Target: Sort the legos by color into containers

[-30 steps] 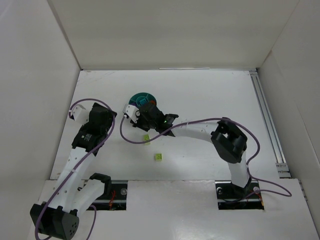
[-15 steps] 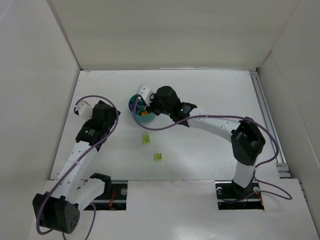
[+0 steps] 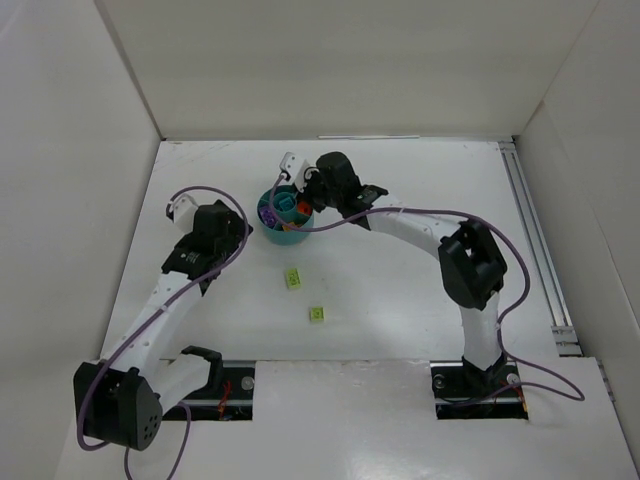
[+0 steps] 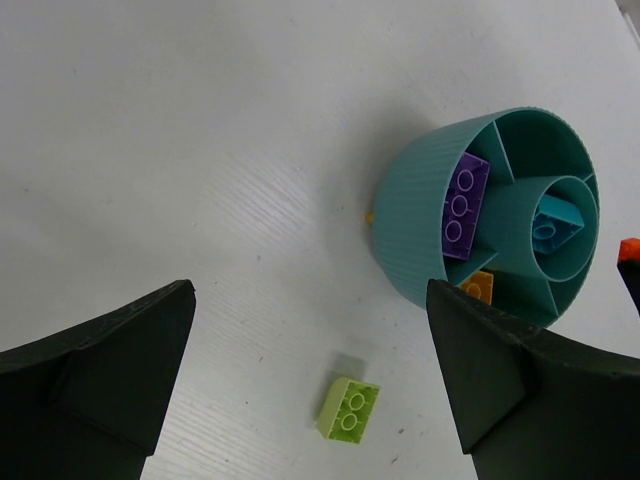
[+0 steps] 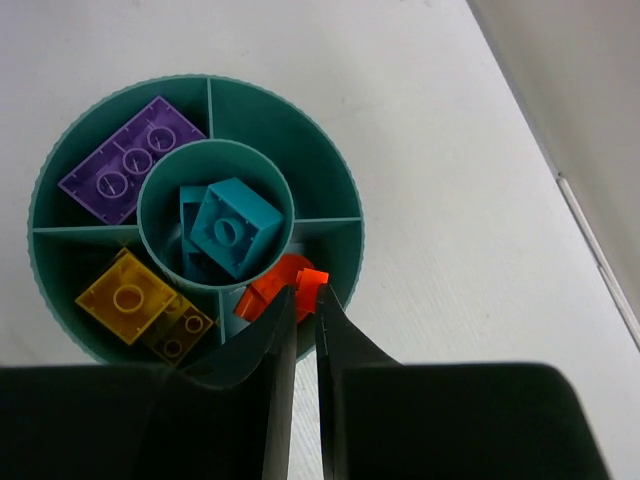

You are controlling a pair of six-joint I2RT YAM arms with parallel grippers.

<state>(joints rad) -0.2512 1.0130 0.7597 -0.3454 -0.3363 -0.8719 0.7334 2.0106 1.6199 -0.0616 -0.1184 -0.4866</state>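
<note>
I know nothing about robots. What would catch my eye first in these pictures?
First, the small round teal plastic dish toward the back of the white table. Its sections hold a purple brick, yellow bricks and teal bricks. The right gripper hangs over it, pinching a tiny orange-red piece. Two lime green bricks lie loose nearer the arms' bases.

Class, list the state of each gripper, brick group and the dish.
Dish: upright, one wedge empty.
Left gripper: open, empty.
Right gripper: shut on orange-red piece.
Purple brick: in a wedge.
Teal bricks: in central well.
Yellow bricks: in a wedge.
Lime green bricks: loose on table.
</note>
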